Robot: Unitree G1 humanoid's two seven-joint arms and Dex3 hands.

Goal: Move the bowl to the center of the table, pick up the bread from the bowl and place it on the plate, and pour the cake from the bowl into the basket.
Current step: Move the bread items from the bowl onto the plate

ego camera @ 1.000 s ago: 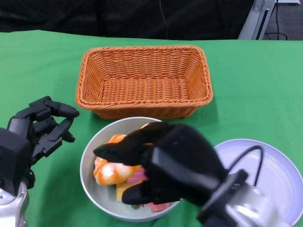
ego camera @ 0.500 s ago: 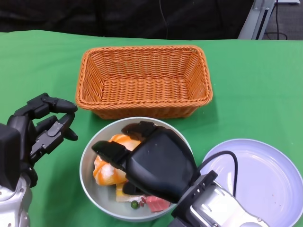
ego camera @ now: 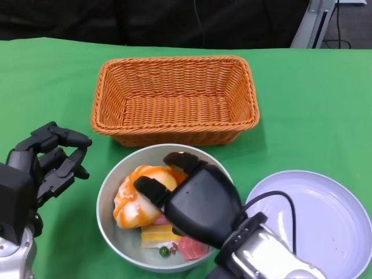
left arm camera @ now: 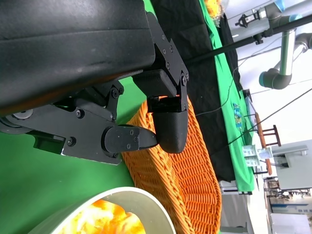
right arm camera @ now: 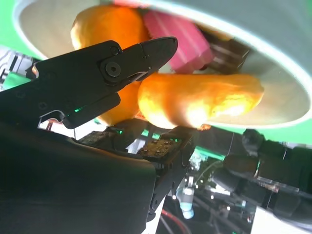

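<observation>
Two hands are seen over the green table [ego camera: 302, 99]. Behind lies the wicker basket [ego camera: 174, 99], then the plate [ego camera: 325, 221] at the right. Between them, the grey bowl [ego camera: 110, 209] holds the bread [ego camera: 136, 197] and cake [ego camera: 157, 235]. The bread is beneath the right hand [ego camera: 195, 203]. Beside the bowl, the left hand [ego camera: 49, 160] is held empty, fingers together.

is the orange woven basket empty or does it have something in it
Empty: the head view shows only bare weave inside the orange woven basket.
</observation>
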